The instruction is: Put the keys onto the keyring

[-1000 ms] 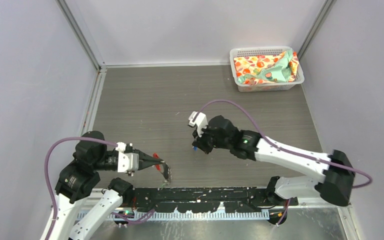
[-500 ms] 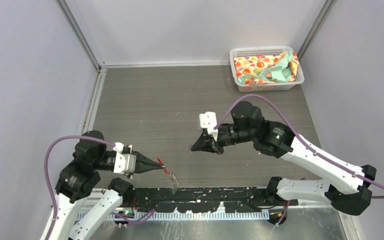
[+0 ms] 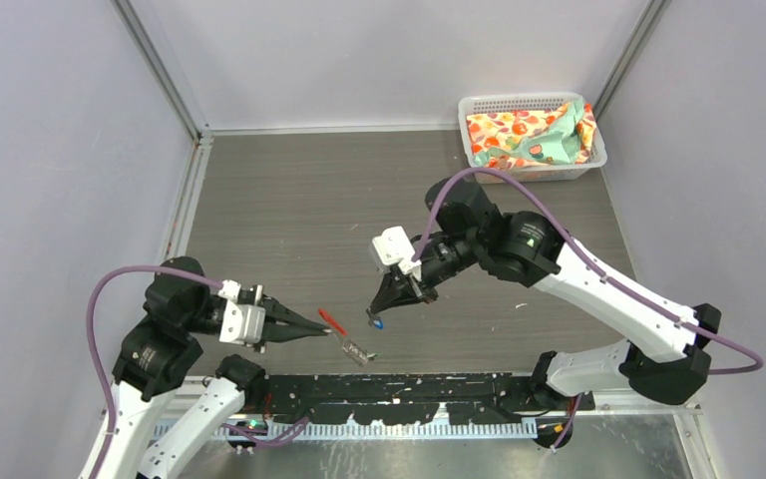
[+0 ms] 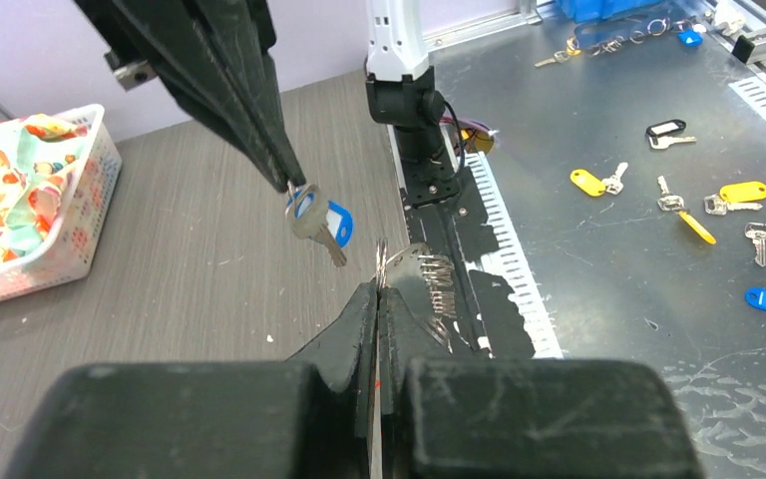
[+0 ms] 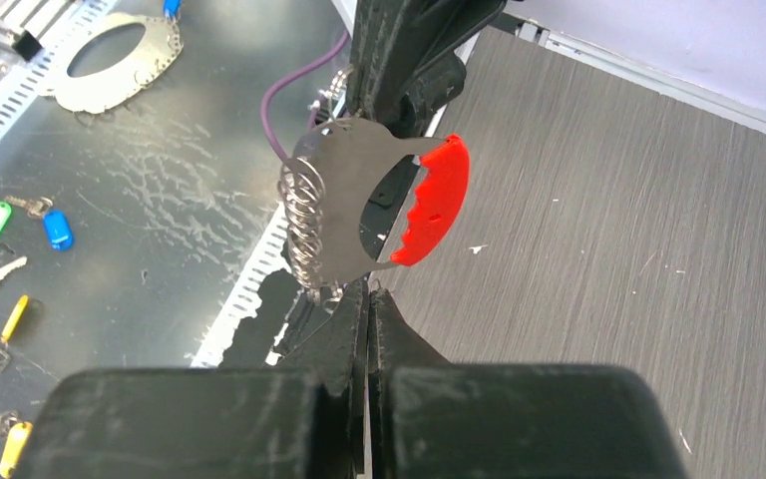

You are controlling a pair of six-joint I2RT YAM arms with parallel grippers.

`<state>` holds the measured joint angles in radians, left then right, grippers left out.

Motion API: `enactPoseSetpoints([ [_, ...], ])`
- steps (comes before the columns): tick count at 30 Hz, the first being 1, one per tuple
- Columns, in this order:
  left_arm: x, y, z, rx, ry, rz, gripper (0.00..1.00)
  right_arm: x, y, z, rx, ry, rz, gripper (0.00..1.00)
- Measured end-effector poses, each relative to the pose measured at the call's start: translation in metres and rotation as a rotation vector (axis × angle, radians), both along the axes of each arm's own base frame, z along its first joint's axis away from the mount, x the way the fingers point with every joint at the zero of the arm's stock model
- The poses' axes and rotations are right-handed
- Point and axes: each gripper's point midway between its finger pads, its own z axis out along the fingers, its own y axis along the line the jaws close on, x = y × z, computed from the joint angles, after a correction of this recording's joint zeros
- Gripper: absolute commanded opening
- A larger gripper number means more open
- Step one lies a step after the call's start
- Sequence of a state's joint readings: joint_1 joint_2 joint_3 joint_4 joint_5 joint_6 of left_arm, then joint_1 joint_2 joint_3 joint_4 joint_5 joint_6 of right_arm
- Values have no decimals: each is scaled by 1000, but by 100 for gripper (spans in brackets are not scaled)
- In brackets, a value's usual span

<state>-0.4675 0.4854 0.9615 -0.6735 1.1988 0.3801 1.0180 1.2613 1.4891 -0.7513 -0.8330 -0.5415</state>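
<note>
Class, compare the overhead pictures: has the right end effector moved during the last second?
Yes. The right end effector has shifted away from the basket, nearer the black rail at the table's near edge.

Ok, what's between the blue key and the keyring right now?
Nothing. The top view shows only bare tabletop between the blue key, held by the right gripper, and the keyring in the left gripper. They are close but apart.

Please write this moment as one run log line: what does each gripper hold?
left gripper: shut on keyring | right gripper: shut on blue key | blue key close to keyring, not yet on it
</note>
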Motion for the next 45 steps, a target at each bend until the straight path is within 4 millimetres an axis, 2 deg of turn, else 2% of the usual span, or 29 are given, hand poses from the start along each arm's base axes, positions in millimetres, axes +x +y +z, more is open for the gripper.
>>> enactPoseSetpoints([
  [5,-2,-1,4,-17,-49,-30,0,2,4,-5,-27,-37,43,1],
  [12,-1,-2,2,-26,-244,-95,0,-6,6,1,7,-129,112,1],
  [17,5,-5,12,-42,-370,-132,0,-8,8,2,30,-180,144,1],
  [25,9,-9,17,-56,-416,-164,0,-10,11,13,87,-255,157,1],
  [31,6,-9,15,-50,-362,-169,0,-9,14,21,119,-297,149,1],
  [41,1,-12,-2,-16,-41,-180,0,3,16,18,102,-350,103,1],
  [45,1,-13,-4,-9,25,-180,0,2,15,18,98,-348,107,1],
])
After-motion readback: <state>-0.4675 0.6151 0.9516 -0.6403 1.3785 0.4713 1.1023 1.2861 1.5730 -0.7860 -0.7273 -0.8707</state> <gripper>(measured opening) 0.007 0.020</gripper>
